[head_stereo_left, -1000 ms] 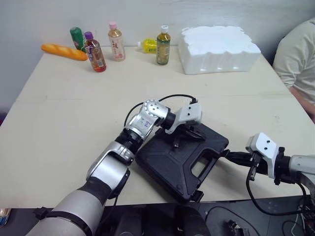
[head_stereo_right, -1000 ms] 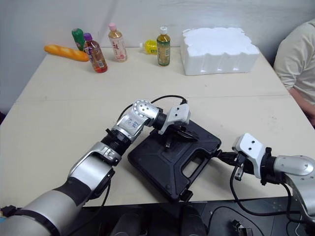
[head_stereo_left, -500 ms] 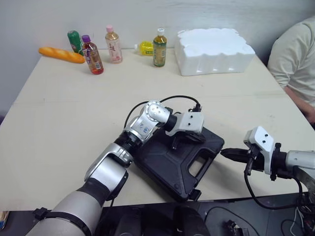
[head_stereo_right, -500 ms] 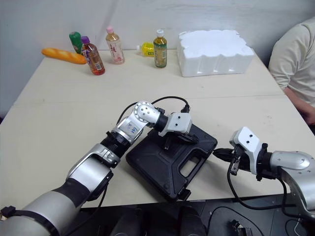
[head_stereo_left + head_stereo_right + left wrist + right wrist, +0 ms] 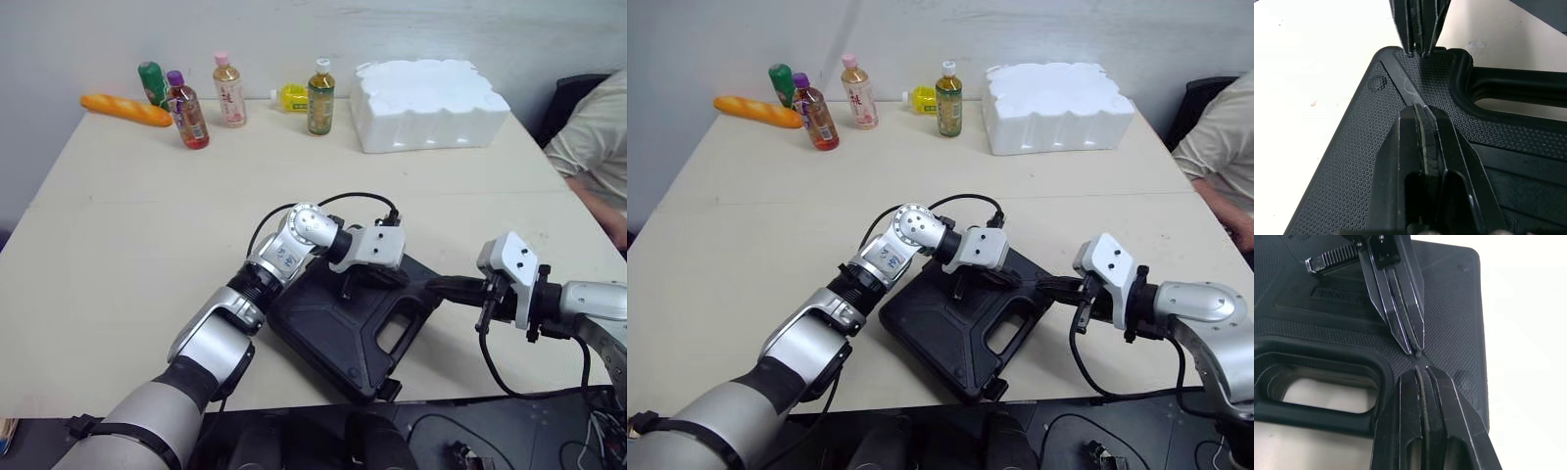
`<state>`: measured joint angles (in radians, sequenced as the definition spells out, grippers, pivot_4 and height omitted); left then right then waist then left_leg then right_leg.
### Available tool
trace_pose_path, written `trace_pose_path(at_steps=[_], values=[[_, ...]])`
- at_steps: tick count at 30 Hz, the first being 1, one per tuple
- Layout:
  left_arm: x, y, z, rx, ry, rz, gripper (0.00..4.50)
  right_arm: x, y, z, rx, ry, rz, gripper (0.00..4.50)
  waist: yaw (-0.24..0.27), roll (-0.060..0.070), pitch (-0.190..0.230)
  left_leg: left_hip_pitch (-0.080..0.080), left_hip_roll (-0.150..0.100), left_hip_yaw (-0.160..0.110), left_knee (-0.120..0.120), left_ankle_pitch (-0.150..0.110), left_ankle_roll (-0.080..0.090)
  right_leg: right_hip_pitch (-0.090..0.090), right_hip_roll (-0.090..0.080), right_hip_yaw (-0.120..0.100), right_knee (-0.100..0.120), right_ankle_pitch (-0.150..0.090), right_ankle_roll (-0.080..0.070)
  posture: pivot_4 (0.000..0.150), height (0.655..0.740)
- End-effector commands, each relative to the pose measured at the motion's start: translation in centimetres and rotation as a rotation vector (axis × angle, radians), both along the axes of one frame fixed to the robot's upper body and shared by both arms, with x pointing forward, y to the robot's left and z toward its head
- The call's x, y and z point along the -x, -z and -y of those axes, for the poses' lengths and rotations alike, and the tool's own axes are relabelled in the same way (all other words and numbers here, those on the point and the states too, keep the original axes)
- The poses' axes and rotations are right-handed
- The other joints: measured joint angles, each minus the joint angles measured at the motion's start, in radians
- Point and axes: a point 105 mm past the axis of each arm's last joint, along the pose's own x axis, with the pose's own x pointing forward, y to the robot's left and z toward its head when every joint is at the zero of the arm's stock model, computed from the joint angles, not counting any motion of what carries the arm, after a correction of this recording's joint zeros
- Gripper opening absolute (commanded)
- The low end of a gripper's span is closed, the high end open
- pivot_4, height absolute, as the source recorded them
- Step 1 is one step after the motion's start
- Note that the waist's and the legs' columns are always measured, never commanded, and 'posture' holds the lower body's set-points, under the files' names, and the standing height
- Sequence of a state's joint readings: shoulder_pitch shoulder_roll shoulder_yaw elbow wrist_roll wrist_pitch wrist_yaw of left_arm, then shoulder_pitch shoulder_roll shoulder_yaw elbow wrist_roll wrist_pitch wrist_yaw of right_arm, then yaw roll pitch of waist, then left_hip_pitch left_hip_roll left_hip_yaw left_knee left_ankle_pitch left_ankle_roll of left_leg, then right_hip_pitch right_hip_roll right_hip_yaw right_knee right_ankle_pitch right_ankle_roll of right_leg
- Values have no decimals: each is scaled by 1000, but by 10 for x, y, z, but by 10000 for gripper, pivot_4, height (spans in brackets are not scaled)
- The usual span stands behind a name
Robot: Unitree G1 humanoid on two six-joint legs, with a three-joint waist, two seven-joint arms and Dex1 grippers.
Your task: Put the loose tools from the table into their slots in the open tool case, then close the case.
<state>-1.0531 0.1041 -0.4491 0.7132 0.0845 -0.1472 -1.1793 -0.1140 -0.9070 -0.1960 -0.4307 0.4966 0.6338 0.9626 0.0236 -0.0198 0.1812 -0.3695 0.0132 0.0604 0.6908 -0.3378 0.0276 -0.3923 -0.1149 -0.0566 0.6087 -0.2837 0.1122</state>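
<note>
At the front edge of the cream-coloured table [image 5: 147, 225], the black plastic tool case [image 5: 333, 328] lies flat with its lid down, its nearest corner reaching the table's rim. Open tabletop runs wide beyond the case and to its left. To its right there is only a narrow strip before the right arm.

The lid is stippled with fine dimples and has rounded corners and a moulded handle [image 5: 1518, 88], whose cut-out shows the table through it. The left gripper [image 5: 1419, 113] has its two fingers pressed together, tips down on the lid at the corner next to the handle. The right gripper [image 5: 1420, 373], fingers likewise together, points at the same corner from the opposite side. Whether the two tips touch cannot be told.

Well beyond the case stand a white block of moulded foam [image 5: 426, 93], a row of plastic drink bottles [image 5: 230, 90] and an orange bread loaf [image 5: 127, 108]. Right of the case, a person's beige sleeve [image 5: 593, 132] is cut off by the frame. The lid hides the case's inside, and its raised lettering is unreadable.
</note>
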Motion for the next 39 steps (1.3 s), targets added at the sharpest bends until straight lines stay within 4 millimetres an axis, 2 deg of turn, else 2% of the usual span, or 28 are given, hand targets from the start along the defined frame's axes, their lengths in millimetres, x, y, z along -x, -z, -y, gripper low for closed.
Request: trace_pose_path(at_steps=[1, 7, 11, 17, 20, 22, 27, 31, 32, 33, 36, 39], values=[[1, 57, -23, -232, -49, -76, 386, 0, -5, -5, -13, -20, 24, 0, 0, 0, 0, 0, 0, 0, 0, 0, 0, 0, 0, 0, 0, 0, 0, 1500, 7383], [-2, 56, -24, -230, -59, -72, 386, 0, 0, -4, 7, -18, 11, 0, 0, 0, 0, 0, 0, 0, 0, 0, 0, 0, -1, 0, -1, 0, 0, 1500, 7383], [-4, 38, -23, -146, -91, -151, 386, 10, 5, 5, 28, 5, -7, 0, 0, 0, 0, 0, 0, -1, 0, 0, 0, 0, -1, 0, -1, 0, 0, 1500, 7383], [-5, -23, -30, 51, -78, -231, 386, 43, -6, 18, 45, 1, -57, 0, -3, 3, 2, -2, 1, 0, -3, 0, 0, -2, 0, 0, -1, 0, 0, 1500, 7383], [11, -47, -40, 93, 5, -288, 386, 59, -1, 23, 61, 0, -114, 0, -1, 5, 3, -3, 1, 0, -6, 1, -1, -5, 2, -1, -1, 0, -1, 1500, 7383], [29, -54, -52, 71, 85, -305, 386, 67, 9, 25, 69, 15, -153, 0, 0, 5, 3, -4, 1, 0, -6, 1, -2, -5, 4, -2, -2, 0, -1, 1500, 7383], [66, -47, -74, -22, 194, -347, 386, 85, 28, 9, 44, -23, -239, 0, -1, 6, 3, -4, -1, 0, -7, 4, -7, -4, 2, 0, -3, 0, -1, 1500, 7383], [87, -29, -83, -114, 233, -371, 386, 102, 40, -20, 16, -118, -306, 0, 0, 6, 3, -4, -1, 0, -7, 3, -6, -4, 1, 4, -6, 0, 0, 1500, 7383], [91, -26, -84, -127, 235, -373, 386, 105, 42, -24, 14, -134, -317, 0, 0, 6, 3, -4, 0, -1, -7, 2, -4, -4, 0, 5, -6, 0, -1, 1500, 7383], [91, -12, -85, -174, 222, -346, 386, 107, 47, -32, 10, -153, -333, 0, 1, 6, 3, -4, 0, -3, -7, 1, -2, -3, 0, 6, -6, -1, -1, 1500, 7383], [96, 10, -88, -254, 221, -313, 386, 108, 57, -41, 31, -178, -361, 0, 1, 6, 3, -3, 0, -5, -7, 2, -3, -2, 0, 6, -6, -1, -3, 1500, 7383], [101, 14, -87, -262, 230, -316, 386, 111, 61, -46, 45, -202, -380, 0, 2, 6, 3, -4, 0, -6, -7, 2, -3, -2, 0, 5, -7, -2, -4, 1500, 7383]])
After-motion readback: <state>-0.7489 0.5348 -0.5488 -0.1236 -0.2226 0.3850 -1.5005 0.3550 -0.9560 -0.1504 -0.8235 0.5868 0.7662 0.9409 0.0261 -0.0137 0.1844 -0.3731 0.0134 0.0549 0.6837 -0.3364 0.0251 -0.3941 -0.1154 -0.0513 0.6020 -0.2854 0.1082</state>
